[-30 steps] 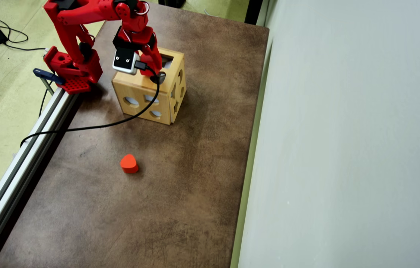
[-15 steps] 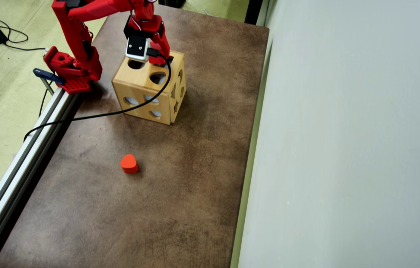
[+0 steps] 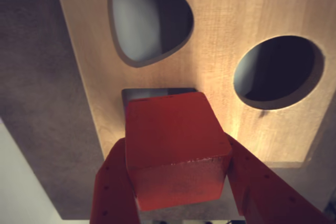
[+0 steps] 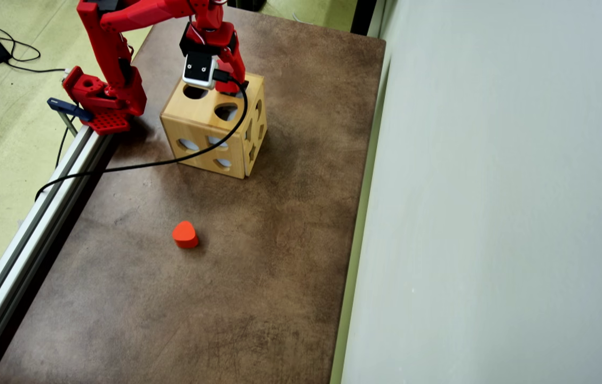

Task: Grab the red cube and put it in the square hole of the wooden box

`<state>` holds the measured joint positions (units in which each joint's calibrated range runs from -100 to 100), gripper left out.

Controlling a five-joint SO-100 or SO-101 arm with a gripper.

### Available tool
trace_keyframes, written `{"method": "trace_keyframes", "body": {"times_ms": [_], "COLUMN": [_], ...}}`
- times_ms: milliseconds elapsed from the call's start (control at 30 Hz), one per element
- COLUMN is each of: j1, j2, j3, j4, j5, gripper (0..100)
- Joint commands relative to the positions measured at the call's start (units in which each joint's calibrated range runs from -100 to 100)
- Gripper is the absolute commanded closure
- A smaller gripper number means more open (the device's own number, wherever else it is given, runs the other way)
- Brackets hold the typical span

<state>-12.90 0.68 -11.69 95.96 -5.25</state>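
Red cube (image 3: 176,150) clamped between gripper (image 3: 178,182) fingers on opposite flat faces, hovering over the wooden box (image 4: 210,130) top near the table's (image 4: 279,298) far left corner in overhead view. Square hole (image 3: 157,93) mostly hidden behind it. Looks rigid, light, painted-slick; side-face grip seems right, keep edges parallel to hole.

arm (image 4: 119,32): mostly bright red plastic, we'd say 3D-printed
fingers (image 3: 113,192): red, tiny screw holes
camera (image 4: 199,70): white-grey block, black cable (image 4: 173,160)
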Motion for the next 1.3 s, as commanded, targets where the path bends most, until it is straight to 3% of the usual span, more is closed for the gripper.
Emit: {"method": "trace_keyframes", "body": {"times_ms": [0,1000,1100,1267], "j1": [0.3,-0.5,-0.5,-1.8], "j2": [0.1,4.3,4.3,3.4], "j3": [-1.0,-0.9,-0.7,-0.1], "j4": [-1.1,-0.6,-0.3,0.0], "j5": [-0.1,-0.2,-0.2,-0.2], "gripper": [98,98,92,74]}}
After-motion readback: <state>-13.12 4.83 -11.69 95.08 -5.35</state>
